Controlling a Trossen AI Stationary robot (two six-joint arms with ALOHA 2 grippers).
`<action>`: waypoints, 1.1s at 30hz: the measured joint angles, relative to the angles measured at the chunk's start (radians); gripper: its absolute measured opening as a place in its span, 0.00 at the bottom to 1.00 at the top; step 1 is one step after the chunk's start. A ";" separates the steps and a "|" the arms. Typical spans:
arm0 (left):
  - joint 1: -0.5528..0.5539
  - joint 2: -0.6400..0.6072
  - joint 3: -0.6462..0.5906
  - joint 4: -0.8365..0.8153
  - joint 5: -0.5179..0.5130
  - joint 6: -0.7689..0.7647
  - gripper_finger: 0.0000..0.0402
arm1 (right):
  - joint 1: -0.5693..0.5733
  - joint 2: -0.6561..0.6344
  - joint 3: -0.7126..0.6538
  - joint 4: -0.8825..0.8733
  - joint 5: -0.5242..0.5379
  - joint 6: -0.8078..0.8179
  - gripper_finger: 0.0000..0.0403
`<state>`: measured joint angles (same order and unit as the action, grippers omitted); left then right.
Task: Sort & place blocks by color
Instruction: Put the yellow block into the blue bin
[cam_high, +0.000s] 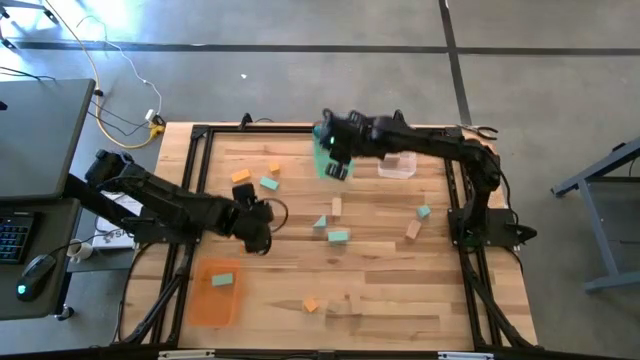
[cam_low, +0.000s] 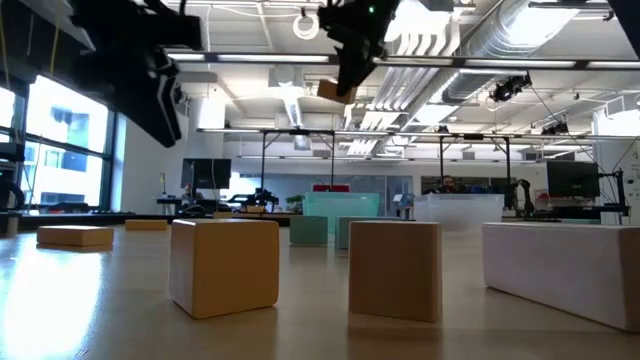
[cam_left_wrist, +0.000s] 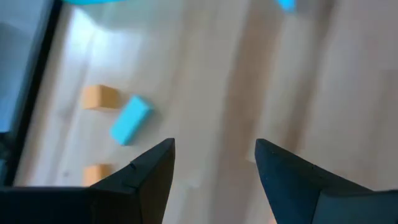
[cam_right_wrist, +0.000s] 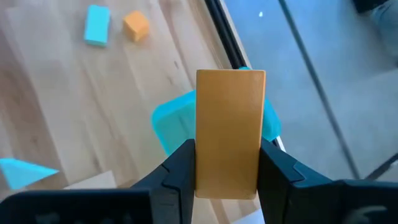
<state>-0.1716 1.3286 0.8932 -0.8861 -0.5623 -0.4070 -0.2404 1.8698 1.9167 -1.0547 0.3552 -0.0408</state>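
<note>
Orange bar (cam_right_wrist: 229, 130) aloft over teal bin (cam_right_wrist: 180, 121), clamped upright in right pincer (cam_right_wrist: 227, 171).

Best released into the teal bin beneath, lowered close. Left pincer (cam_left_wrist: 214, 165) hovering agape, empty, over surface (cam_high: 380, 290).

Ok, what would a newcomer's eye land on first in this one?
The right tool, raised over the teal bin at the table's far edge, clamps an orange wooden bar. The left tool hangs open and empty near the table's left side. An orange bin at the near left holds one teal block.
</note>
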 joint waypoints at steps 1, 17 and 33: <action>0.027 -0.004 0.000 0.000 -0.003 0.021 0.53 | -0.024 0.000 0.000 0.005 -0.023 -0.008 0.25; 0.436 -0.007 0.000 0.100 0.121 0.362 0.53 | -0.288 0.125 -0.001 0.069 -0.272 -0.100 0.25; 0.719 0.016 0.000 0.147 0.469 0.529 0.53 | -0.327 0.311 -0.001 0.091 -0.531 -0.193 0.25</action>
<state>0.5478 1.3446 0.8932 -0.7390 -0.0933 0.1221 -0.5671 2.1813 1.9156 -0.9642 -0.1757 -0.2342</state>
